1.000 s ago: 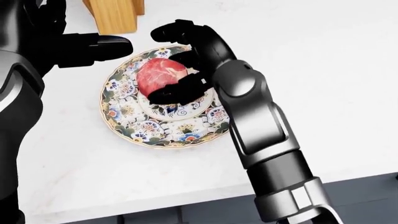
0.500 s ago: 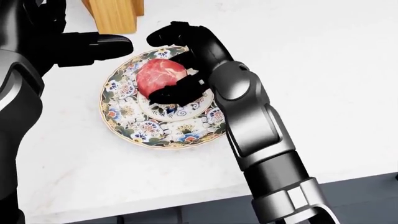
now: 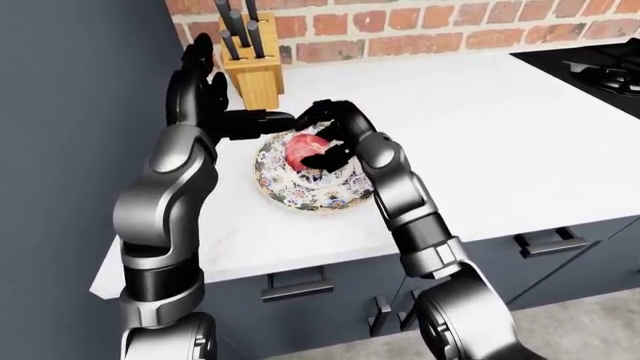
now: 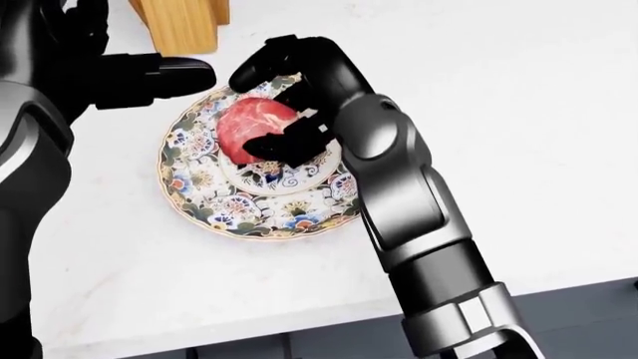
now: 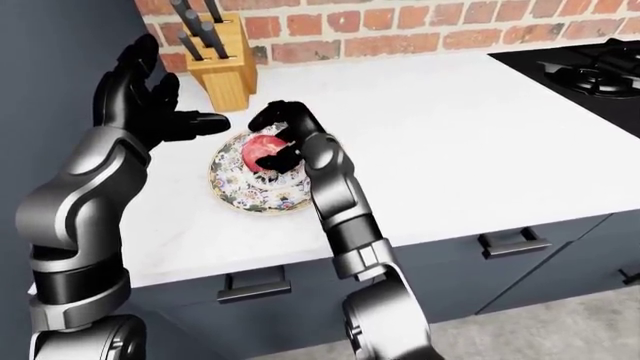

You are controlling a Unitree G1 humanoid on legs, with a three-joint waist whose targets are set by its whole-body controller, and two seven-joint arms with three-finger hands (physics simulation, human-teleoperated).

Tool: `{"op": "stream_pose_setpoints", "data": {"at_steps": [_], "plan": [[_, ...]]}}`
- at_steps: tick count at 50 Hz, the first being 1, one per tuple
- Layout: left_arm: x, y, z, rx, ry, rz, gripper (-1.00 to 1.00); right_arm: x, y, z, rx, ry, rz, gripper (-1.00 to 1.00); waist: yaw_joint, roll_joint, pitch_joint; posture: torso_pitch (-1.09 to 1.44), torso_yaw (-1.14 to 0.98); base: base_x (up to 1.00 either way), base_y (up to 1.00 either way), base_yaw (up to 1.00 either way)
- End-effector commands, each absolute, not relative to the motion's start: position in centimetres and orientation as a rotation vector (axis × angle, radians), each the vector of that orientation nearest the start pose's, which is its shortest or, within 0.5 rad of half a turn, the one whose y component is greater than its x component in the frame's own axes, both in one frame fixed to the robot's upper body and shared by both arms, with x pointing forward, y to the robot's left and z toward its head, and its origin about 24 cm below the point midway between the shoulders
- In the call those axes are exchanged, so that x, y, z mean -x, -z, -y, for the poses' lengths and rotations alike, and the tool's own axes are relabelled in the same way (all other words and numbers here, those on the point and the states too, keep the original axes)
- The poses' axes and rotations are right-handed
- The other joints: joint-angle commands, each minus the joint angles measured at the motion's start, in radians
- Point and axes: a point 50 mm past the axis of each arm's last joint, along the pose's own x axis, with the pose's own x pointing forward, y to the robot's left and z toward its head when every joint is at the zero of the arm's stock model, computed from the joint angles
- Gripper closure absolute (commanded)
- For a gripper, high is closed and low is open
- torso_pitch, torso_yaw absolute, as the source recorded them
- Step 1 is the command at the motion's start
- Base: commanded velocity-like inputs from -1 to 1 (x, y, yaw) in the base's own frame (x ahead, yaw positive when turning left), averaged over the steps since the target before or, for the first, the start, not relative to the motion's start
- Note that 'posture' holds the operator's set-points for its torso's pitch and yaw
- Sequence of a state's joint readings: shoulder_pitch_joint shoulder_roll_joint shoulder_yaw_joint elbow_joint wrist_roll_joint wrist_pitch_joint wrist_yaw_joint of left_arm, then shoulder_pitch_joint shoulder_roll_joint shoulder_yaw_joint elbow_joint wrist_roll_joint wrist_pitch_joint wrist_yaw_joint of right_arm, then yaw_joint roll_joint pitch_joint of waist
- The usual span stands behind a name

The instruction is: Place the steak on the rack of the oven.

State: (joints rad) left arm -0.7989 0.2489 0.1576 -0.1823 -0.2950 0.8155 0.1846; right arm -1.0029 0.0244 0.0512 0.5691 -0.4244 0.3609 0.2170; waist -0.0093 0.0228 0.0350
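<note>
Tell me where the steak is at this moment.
In the head view the steak lies left of centre, on the patterned plate on the white counter, with the right robot hand curled round it, below the knife block.

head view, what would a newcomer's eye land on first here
The red steak stands out, sitting on a flowered plate on the white counter, with the right hand curled over it, black fingers wrapping its right side. The left hand hangs open at the plate's upper left, and a wooden knife block stands against the brick wall above.
</note>
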Motion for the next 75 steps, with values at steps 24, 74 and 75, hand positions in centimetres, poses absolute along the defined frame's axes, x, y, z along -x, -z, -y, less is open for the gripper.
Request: {"op": "stream_pose_setpoints", "data": {"at_steps": [24, 74, 75], "plan": [[-33.0, -27.1, -16.3, 0.048, -0.027, 0.253, -1.0, -38.6, -25.8, 5.2, 0.56, -0.276, 0.216, 1.0, 0.0, 0.002, -0.026, 0.0, 0.0, 0.0, 0.0, 0.0], [-33.2, -26.9, -16.3, 0.041, -0.025, 0.249, -1.0, -38.6, -33.6, 11.8, 0.374, -0.049, 0.245, 1.0, 0.006, -0.009, -0.018, 0.0, 0.0, 0.0, 0.0, 0.0], [-33.2, -26.9, -16.2, 0.04, -0.025, 0.249, -1.0, -38.6, -33.5, 11.8, 0.375, -0.05, 0.244, 1.0, 0.006, -0.009, -0.018, 0.0, 0.0, 0.0, 0.0, 0.0]]}}
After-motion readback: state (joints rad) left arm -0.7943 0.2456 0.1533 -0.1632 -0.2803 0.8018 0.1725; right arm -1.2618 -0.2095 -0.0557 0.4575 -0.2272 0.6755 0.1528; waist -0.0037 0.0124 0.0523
